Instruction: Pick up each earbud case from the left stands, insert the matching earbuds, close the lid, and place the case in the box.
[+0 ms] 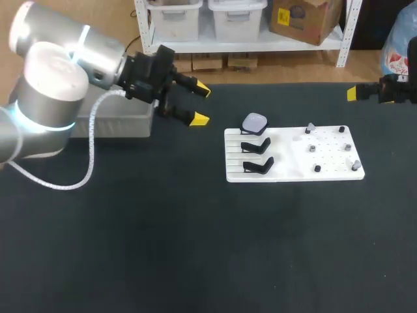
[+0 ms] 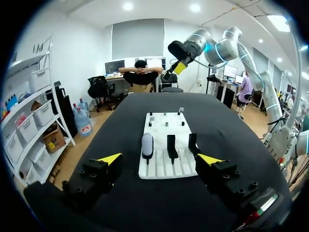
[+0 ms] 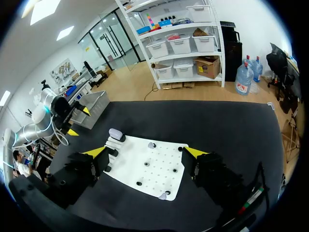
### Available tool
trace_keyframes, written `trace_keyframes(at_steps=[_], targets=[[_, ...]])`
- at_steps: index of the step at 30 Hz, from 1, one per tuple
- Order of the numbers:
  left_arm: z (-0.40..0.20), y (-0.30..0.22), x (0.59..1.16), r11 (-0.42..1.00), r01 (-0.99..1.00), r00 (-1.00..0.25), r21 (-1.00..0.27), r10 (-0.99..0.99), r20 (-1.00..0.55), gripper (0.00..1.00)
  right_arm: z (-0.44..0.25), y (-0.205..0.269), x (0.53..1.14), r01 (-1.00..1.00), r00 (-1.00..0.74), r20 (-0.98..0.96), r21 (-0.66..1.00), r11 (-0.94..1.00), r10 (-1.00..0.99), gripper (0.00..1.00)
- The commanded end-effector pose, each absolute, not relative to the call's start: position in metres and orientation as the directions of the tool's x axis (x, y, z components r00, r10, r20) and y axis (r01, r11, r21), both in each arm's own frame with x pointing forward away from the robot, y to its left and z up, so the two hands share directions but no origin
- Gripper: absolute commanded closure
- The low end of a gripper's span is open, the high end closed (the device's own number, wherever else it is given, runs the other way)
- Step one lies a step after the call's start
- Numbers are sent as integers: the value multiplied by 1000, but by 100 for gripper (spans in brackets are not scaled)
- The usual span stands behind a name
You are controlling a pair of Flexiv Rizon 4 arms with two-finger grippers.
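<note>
**One case on the stands, both tools released**

The left tool (image 1: 200, 104) hangs with fingers spread above the tabletop (image 1: 163, 228). It sits between the grey box (image 1: 124, 124) and the white board (image 1: 287, 171), probably to serve both. The only case (image 1: 254, 122) sits on the farthest stand, and the two nearer stands (image 1: 255, 145) are bare. The right tool (image 3: 146, 152), also spread, waits beyond the earbuds (image 1: 311, 128). The box's contents are hidden.

Bright, even light falls from overhead. The black tabletop (image 1: 163, 248) reads matte and uniformly dark. The white board (image 1: 293, 166) stands out brightly, with faint, soft shadows under its fittings. A broad sheen lies on the silver shell of the left arm (image 1: 45, 85).
</note>
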State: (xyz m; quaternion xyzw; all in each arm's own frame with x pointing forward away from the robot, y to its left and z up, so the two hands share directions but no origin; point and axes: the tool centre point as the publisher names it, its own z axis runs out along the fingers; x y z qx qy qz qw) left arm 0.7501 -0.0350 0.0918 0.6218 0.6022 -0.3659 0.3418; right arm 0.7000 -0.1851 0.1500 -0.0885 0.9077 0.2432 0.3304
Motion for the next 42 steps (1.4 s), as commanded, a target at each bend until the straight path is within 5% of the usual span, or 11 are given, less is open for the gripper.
trace_keyframes(at_steps=[1,18,20,24,27,42], targets=[[87,-42,757,-49,999,8,-20,509,-861,0,150,-185,700,-321,-766,-643,383,866,0,0],[59,-69,760,-53,998,-9,-43,524,-852,0,150,-185,700,-321,-766,-643,383,866,0,0],[56,-72,762,-51,997,-14,-49,534,-846,38,150,-185,700,-321,-766,-643,383,866,0,0],[51,-79,766,-53,997,-20,-59,552,-834,9,150,-185,700,-321,-766,-643,383,866,0,0],[48,-83,769,-57,996,-21,-65,570,-821,3,150,-185,700,-321,-766,-643,383,866,0,0],[34,-103,779,-74,994,-21,-80,588,-809,11,150,-185,700,-321,-766,-643,383,866,0,0]])
